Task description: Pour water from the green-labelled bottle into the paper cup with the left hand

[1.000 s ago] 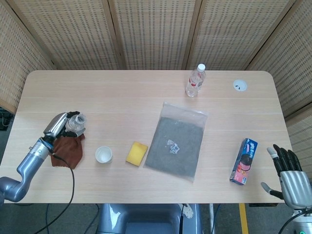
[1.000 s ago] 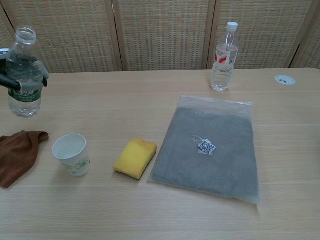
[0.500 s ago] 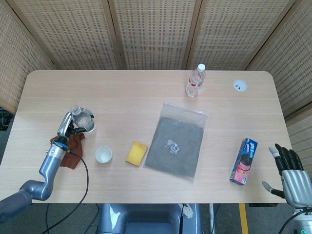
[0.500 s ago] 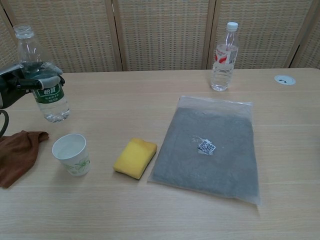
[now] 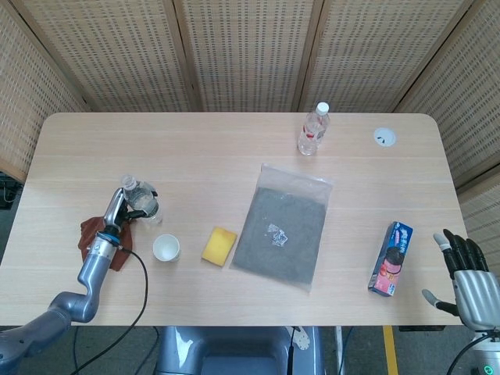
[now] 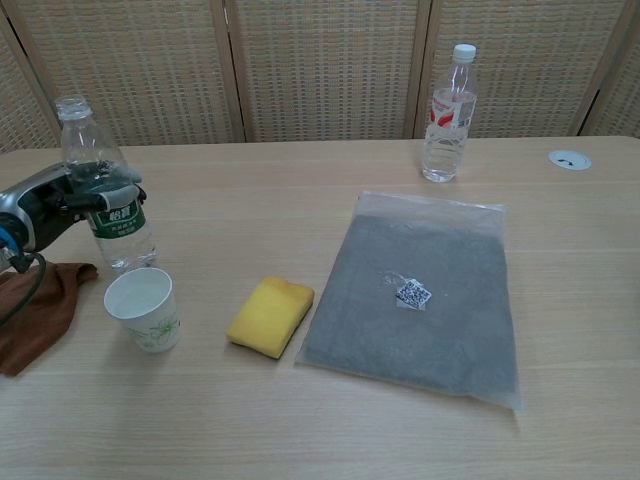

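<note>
My left hand (image 6: 48, 208) (image 5: 119, 208) grips the uncapped green-labelled bottle (image 6: 109, 189) (image 5: 140, 200) around its middle. The bottle is nearly upright, leaning slightly left, with water in its lower part. It hangs just behind and above the white paper cup (image 6: 144, 308) (image 5: 166, 248), which stands upright on the table. My right hand (image 5: 466, 275) shows only in the head view, at the bottom right over the table's edge, fingers spread and holding nothing.
A brown cloth (image 6: 34, 310) lies left of the cup. A yellow sponge (image 6: 270, 316) sits to its right, then a bagged grey cloth (image 6: 415, 295). A red-labelled bottle (image 6: 446, 116) stands at the back. A snack box (image 5: 391, 258) lies near my right hand.
My left hand has carried the green-labelled bottle rightward and toward the front edge, from the far left of the table to just behind the paper cup. The right hand has barely moved.
</note>
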Robot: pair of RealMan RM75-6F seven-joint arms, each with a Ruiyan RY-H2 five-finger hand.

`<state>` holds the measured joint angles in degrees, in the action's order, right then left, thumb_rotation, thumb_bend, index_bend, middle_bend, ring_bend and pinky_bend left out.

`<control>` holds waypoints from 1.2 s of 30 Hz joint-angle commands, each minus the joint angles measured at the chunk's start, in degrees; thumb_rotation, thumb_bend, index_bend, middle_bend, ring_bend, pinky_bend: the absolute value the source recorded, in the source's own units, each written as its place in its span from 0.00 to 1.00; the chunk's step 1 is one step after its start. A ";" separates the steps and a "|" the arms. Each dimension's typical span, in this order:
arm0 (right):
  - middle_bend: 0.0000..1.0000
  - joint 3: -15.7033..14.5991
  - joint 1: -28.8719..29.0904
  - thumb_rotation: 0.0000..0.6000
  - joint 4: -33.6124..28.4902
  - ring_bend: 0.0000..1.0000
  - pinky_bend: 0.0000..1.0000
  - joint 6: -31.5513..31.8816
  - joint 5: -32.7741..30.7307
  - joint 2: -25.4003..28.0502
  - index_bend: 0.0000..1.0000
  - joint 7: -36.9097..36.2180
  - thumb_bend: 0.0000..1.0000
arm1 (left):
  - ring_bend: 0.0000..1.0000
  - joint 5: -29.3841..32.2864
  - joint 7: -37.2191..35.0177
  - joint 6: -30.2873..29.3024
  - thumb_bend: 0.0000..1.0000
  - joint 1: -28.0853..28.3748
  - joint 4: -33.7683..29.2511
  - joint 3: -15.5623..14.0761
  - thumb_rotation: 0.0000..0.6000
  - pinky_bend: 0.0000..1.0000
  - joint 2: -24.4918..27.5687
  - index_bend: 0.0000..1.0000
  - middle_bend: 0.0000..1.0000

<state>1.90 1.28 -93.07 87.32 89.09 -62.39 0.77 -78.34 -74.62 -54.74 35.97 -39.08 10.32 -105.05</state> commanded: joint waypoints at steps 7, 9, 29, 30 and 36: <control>0.00 0.03 0.22 1.00 0.43 0.00 0.00 -0.63 -0.46 -0.10 0.00 -0.29 0.00 | 0.34 -0.30 -1.10 0.31 0.47 0.16 4.87 -0.05 1.00 0.34 -3.93 0.57 0.52; 0.00 0.04 0.24 1.00 0.52 0.00 0.00 -0.69 -0.51 -0.11 0.00 -0.41 0.00 | 0.34 -0.38 -1.31 0.35 0.47 0.14 5.30 -0.10 1.00 0.33 -4.21 0.55 0.51; 0.00 0.17 -0.05 1.00 0.49 0.00 0.00 0.40 -0.09 0.10 0.00 -1.62 0.00 | 0.00 -2.40 -5.32 -3.65 0.12 -2.23 4.70 -1.21 1.00 0.01 -3.69 0.00 0.01; 0.00 0.10 -0.09 1.00 0.40 0.00 0.00 0.48 0.05 0.17 0.00 -1.71 0.00 | 0.00 -3.08 -5.40 -3.86 0.12 -2.49 3.94 -1.89 1.00 0.00 -2.86 0.00 0.00; 0.00 -0.31 -0.55 1.00 -0.10 0.00 0.00 1.72 1.41 0.75 0.00 -2.62 0.00 | 0.00 -5.64 -3.31 -4.15 0.10 -3.58 -3.45 -4.65 1.00 0.00 5.03 0.00 0.00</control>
<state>1.67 0.84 -93.06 88.84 90.29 -61.76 -1.68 -83.03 -79.30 -58.63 33.07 -39.27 6.74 -103.29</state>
